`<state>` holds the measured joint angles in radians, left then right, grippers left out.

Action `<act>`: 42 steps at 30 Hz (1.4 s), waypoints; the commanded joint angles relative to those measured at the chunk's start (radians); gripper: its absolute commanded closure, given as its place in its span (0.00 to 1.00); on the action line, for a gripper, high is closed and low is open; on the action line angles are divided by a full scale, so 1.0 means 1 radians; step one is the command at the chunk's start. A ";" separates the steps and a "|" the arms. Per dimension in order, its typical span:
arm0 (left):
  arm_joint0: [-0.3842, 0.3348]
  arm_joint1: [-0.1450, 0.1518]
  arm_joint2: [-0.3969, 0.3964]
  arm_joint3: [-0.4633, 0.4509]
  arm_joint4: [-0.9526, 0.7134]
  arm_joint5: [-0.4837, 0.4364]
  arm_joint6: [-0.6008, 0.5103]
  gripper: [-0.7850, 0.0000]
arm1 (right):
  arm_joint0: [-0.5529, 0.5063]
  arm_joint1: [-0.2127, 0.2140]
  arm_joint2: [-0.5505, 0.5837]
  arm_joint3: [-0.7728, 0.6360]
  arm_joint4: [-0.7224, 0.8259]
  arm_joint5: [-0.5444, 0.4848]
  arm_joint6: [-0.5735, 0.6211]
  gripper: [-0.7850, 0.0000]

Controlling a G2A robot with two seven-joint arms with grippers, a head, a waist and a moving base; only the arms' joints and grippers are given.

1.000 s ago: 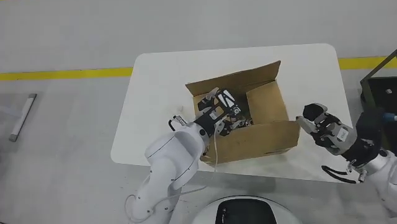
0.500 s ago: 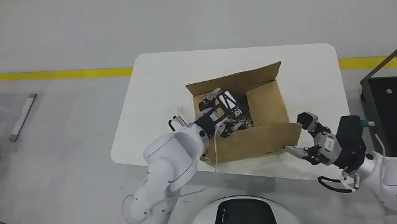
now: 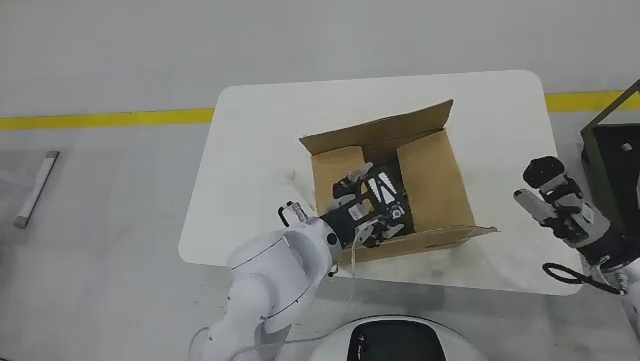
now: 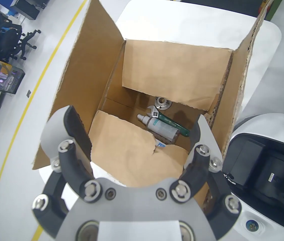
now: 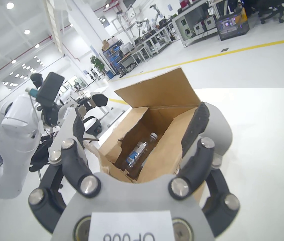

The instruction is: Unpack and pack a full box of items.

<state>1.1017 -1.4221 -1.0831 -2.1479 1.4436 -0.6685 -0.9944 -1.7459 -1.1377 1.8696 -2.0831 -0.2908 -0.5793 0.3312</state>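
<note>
An open cardboard box (image 3: pixel 435 176) stands mid-table with its flaps up. My left gripper (image 3: pixel 372 199) hovers open over the box's near-left corner. In the left wrist view its fingers (image 4: pixel 74 126) straddle a torn inner flap. Deep in the box (image 4: pixel 96 58) lie a white tube (image 4: pixel 160 126), a green-handled wrench (image 4: pixel 174 125) and a metal flange (image 4: pixel 162 102). My right gripper (image 3: pixel 540 186) is open and holds nothing, hanging right of the box and clear of it. In the right wrist view a clear bottle (image 5: pixel 140 151) lies inside the box (image 5: pixel 162 91).
The white table (image 3: pixel 260 161) has bare surface left of and behind the box. A green cart (image 3: pixel 612 161) stands just off the table's right edge, close to my right arm. The box's near flap (image 3: pixel 430 239) stands nearly upright.
My right gripper has pulled back from the near flap's right end to the table's right side. The near flap now shows narrower. My left gripper shifted slightly toward the near wall.
</note>
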 commanded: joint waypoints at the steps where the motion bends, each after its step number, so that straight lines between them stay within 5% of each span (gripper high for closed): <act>1: 0.009 0.003 0.004 -0.014 -0.021 -0.013 -0.013 0.00 | 0.001 0.002 -0.009 -0.011 0.043 0.039 0.041 1.00; 9: 0.025 0.017 0.010 -0.046 -0.097 -0.050 -0.060 0.00 | 0.013 0.019 -0.097 -0.016 0.040 -0.001 0.298 1.00; 17: 0.007 0.028 -0.004 -0.057 -0.126 -0.046 -0.066 0.00 | -0.006 0.033 -0.129 -0.006 0.019 -0.104 0.406 1.00; 25: -0.022 0.035 -0.016 -0.027 -0.094 0.007 0.001 0.00 | -0.032 0.044 -0.140 -0.022 -0.092 -0.183 0.439 1.00; 42: -0.033 0.044 0.000 0.011 -0.028 0.126 0.089 0.00 | -0.026 0.053 -0.200 -0.002 -0.264 -0.104 0.367 1.00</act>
<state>1.0654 -1.3786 -1.0835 -2.1437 1.4222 -0.5533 -0.9100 -1.7734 -1.0847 1.6731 -2.0870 -0.5523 -0.6853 0.7045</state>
